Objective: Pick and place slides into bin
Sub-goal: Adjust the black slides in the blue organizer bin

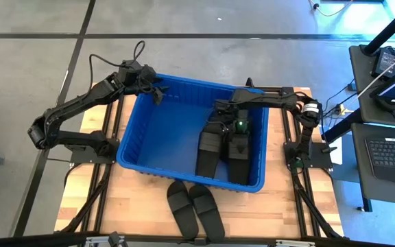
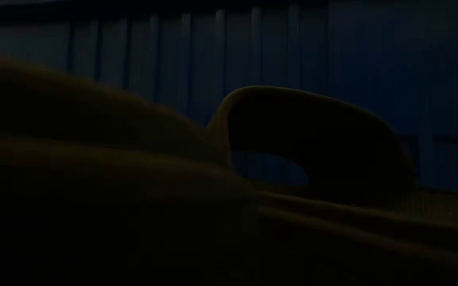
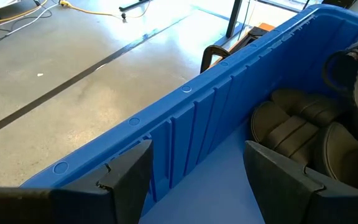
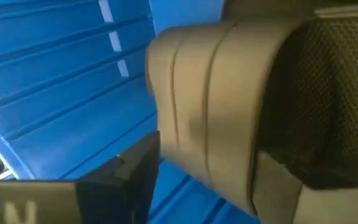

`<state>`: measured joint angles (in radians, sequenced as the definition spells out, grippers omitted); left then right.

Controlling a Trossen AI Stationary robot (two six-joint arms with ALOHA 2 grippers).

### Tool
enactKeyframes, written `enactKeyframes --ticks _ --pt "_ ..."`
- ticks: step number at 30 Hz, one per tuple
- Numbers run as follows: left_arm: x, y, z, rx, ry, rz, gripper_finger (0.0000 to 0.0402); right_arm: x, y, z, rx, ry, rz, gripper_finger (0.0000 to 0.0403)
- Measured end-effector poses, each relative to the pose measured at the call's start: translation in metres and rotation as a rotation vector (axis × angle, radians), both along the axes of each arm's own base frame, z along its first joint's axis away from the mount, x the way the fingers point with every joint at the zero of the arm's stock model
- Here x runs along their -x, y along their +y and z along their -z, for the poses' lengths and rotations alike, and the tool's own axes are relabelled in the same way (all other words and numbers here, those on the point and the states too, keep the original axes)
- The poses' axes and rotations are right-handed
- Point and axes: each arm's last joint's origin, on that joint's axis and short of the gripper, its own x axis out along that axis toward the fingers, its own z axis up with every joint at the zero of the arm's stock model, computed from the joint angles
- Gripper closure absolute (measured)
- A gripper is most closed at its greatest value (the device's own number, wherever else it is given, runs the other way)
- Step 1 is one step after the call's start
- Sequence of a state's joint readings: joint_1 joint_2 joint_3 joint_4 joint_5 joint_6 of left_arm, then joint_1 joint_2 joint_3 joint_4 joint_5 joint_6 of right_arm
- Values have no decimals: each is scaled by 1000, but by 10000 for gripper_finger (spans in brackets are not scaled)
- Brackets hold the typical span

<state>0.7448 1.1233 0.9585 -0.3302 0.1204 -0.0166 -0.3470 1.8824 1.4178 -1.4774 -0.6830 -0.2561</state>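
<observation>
The low view is almost all dark. A slide (image 2: 316, 135) sits so close to that camera that only its strap arch and some dim blue ribs of the bin (image 2: 213, 48) behind it show. The table and both arms are hidden there.

From above, the right gripper (image 1: 233, 122) hangs over the slides in the bin (image 1: 219, 151) and covers their far ends, so how many lie in the bin is hard to tell. Their near ends show just inside the bin's near wall.

In the right wrist view, one slide strap (image 4: 210, 106) fills much of the picture and is blurred and cut off at the edges.
</observation>
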Motion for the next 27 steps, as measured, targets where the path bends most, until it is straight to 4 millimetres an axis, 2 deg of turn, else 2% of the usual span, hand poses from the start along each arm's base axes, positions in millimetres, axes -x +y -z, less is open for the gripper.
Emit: enactKeyframes --ticks 4,14,17,23,27 --pt "0 0 0 0 0 0 157 2 1 -1 -8 40 22 170" --pt "0 0 0 0 0 0 157 4 2 -6 -20 91 30 167" --pt "0 0 0 0 0 0 157 0 -1 -15 34 64 13 167" --pt "0 0 0 0 0 0 157 -8 -9 -36 262 41 -57 166" --pt "0 0 0 -1 0 0 157 -10 -9 -39 274 29 -60 167"
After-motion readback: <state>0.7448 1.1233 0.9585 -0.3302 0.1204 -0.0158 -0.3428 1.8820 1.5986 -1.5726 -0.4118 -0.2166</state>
